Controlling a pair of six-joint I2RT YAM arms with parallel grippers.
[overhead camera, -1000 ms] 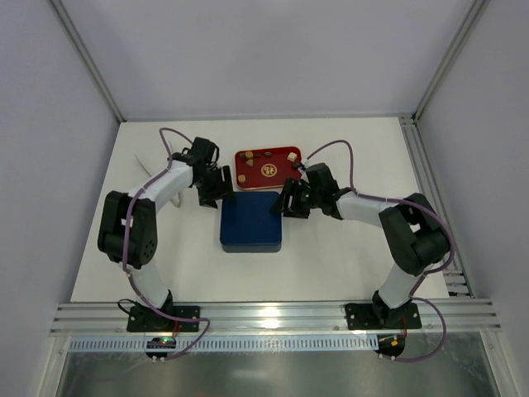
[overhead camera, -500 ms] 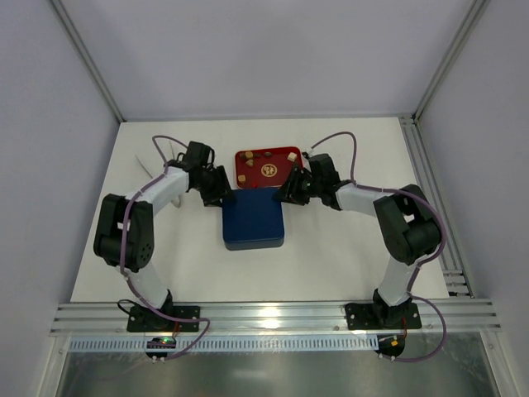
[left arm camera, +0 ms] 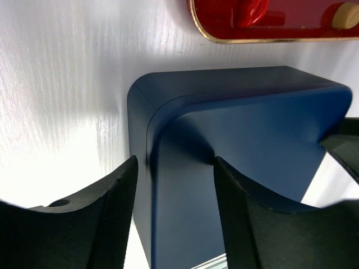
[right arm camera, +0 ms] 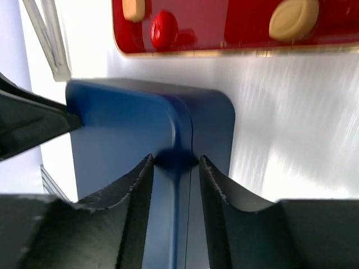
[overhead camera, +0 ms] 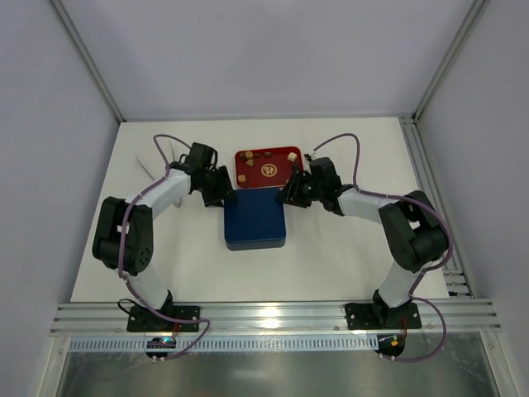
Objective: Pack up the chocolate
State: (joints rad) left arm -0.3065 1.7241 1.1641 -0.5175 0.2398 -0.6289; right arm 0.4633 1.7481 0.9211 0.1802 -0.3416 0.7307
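The chocolate point(overhead camera: 291, 156) sits in little pieces on the red tray point(overhead camera: 245, 172), at 12 o'clock on the desk point(overhead camera: 347, 248). It looks like none is packed yet. Just at 6 o'clock from the tray lies the blue lid point(overhead camera: 255, 223), flat and closed. The left hand point(overhead camera: 223, 195) is open at its 10 o'clock corner. The right hand point(overhead camera: 288, 193) is opening at its 2 o'clock corner. So the step looks like setting the lid in place. Next, both hands likely need to move clear of the lid, then go toward the tray.
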